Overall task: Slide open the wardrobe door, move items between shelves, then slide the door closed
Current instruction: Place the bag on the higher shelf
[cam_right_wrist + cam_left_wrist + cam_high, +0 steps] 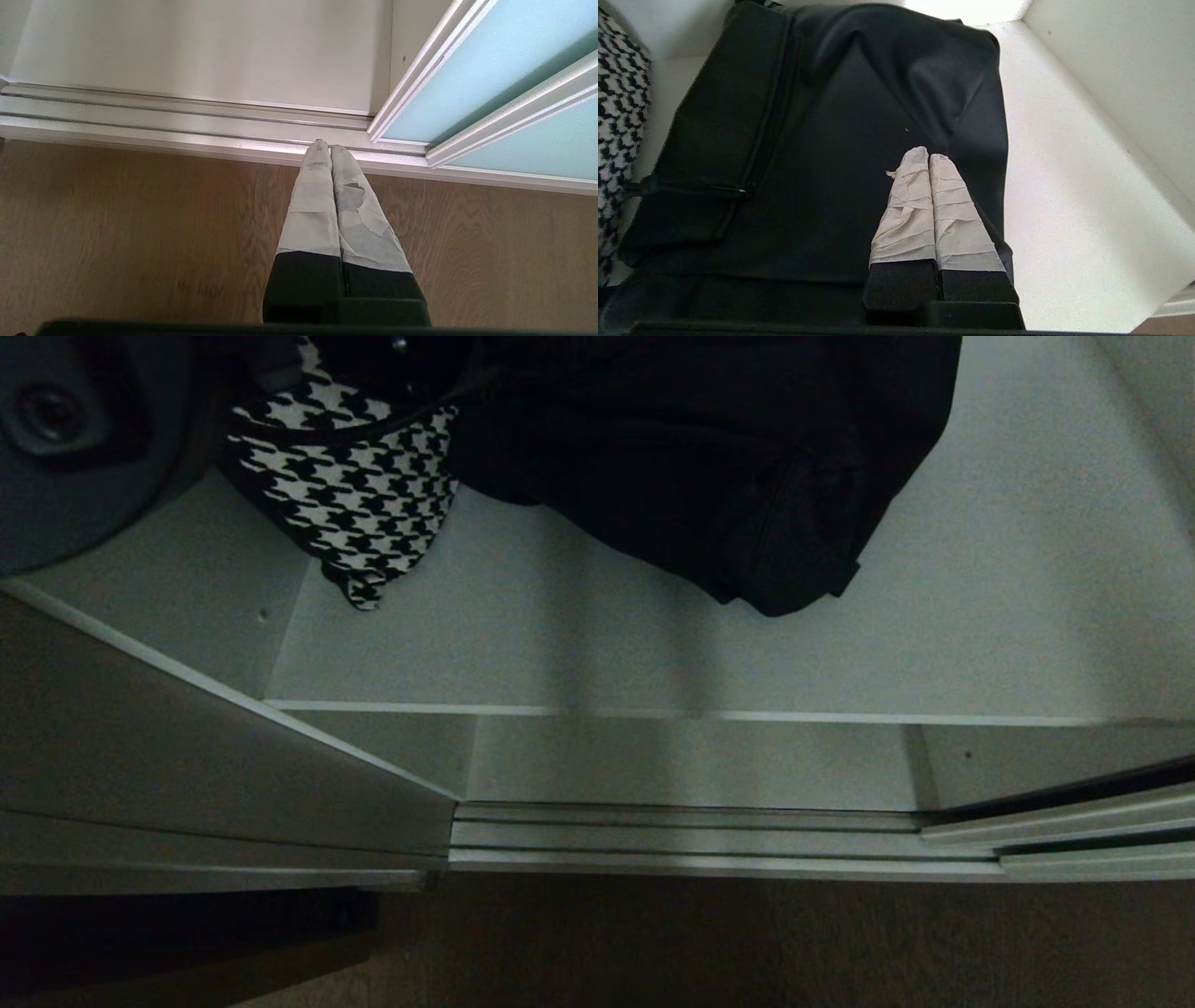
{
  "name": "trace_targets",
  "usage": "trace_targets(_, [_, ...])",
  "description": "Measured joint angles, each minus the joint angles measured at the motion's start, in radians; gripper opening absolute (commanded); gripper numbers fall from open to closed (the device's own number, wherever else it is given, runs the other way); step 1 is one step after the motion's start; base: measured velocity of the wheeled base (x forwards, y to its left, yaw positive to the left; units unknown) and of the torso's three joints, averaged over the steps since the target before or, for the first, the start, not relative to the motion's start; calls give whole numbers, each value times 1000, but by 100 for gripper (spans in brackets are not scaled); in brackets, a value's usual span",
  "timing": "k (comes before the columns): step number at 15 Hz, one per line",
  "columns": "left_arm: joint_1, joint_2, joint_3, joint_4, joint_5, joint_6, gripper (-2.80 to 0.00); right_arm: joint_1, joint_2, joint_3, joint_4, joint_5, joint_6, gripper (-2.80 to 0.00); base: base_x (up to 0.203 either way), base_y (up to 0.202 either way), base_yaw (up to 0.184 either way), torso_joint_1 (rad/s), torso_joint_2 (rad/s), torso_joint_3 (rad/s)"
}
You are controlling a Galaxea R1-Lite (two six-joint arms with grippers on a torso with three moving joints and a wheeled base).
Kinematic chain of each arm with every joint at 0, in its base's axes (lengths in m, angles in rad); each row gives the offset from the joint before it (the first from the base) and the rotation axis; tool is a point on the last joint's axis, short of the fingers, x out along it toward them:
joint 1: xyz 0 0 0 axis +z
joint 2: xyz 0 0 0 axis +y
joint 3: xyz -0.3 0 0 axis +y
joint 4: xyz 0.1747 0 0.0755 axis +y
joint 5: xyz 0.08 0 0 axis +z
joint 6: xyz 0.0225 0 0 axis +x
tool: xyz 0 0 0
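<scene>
Left claw (928, 158) clenched, taped fingers pressed together with nothing visibly pinched between them, tips over the black garment (822, 154); garment lies spread on the pale shelf (1064, 210), a houndstooth cloth (619, 121) just beside it; head view shows the same garment (709, 457) and houndstooth cloth (350, 476) on the shelf (980, 616) behind the bottom track (691, 840); right claw (325, 148) clenched, empty, hanging above the wood-grain floor (117, 224) near the track; sliding wardrobe door (467, 79) stands pushed aside.
</scene>
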Motion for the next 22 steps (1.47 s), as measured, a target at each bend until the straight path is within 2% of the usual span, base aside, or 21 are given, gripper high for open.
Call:
trace_targets(3, [-11, -14, 6, 26, 0, 2, -280, 0, 0, 0, 0, 0, 0, -280, 0, 0, 0, 0, 0, 0])
trace_targets(8, [-123, -198, 102, 240, -38, 18, -280, 0, 0, 0, 0, 0, 0, -280, 0, 0, 0, 0, 0, 0])
trace_targets(10, [-135, -256, 108, 297, -13, 6, -280, 1, 0, 0, 0, 0, 0, -280, 0, 0, 0, 0, 0, 0])
trace_targets(13, [-140, -286, 115, 300, 18, -14, -280, 0, 0, 0, 0, 0, 0, -280, 0, 0, 0, 0, 0, 0])
trace_targets(20, [-141, -292, 129, 288, 91, -14, -280, 0, 0, 0, 0, 0, 0, -280, 0, 0, 0, 0, 0, 0])
trace_targets(22, [-141, -296, 143, 285, 93, -15, -280, 0, 0, 0, 0, 0, 0, -280, 0, 0, 0, 0, 0, 0])
